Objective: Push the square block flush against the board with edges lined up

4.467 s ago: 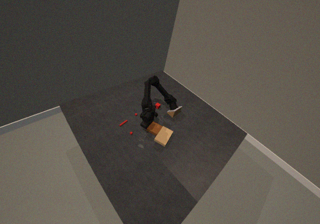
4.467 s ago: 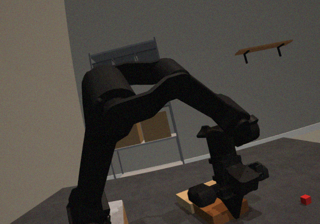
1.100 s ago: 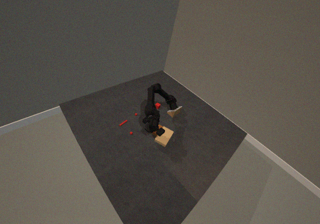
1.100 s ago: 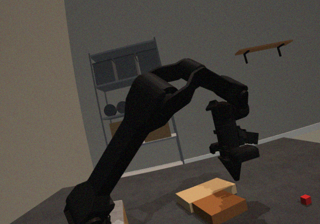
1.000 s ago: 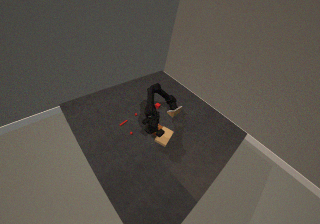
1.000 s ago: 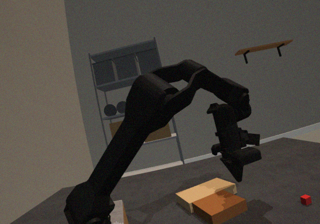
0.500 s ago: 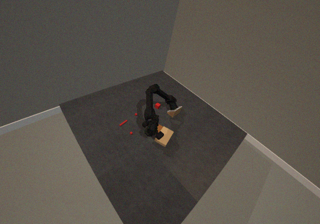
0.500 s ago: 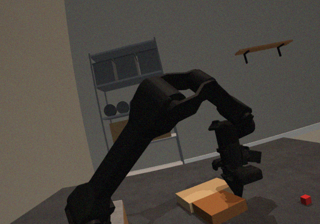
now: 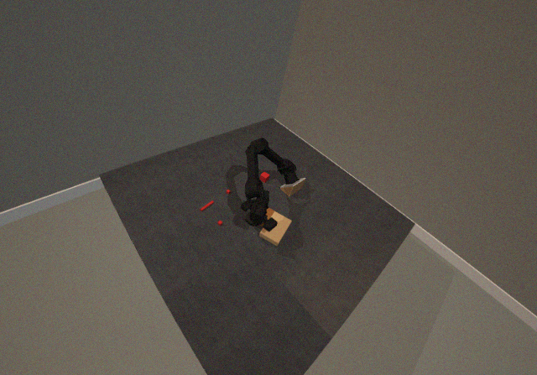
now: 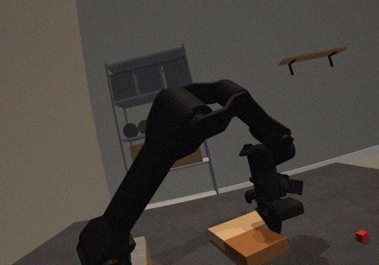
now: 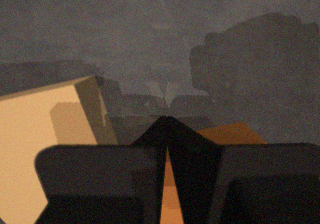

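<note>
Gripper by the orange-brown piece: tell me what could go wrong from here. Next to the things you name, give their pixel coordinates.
The shut gripper (image 9: 257, 221) (image 10: 276, 230) (image 11: 166, 122) is low beside the orange-brown piece (image 9: 269, 211) (image 10: 244, 243) (image 11: 232, 132); an off-centre push might twist it, opening a gap to the pale piece (image 9: 279, 233) (image 10: 228, 227) (image 11: 30, 129). The fingers partly hide the seam in the wrist view, so misalignment could go unnoticed.

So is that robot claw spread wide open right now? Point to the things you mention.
No, in the wrist view the tips of the gripper (image 9: 256, 223) (image 10: 276, 232) (image 11: 167, 118) meet at a point.
</note>
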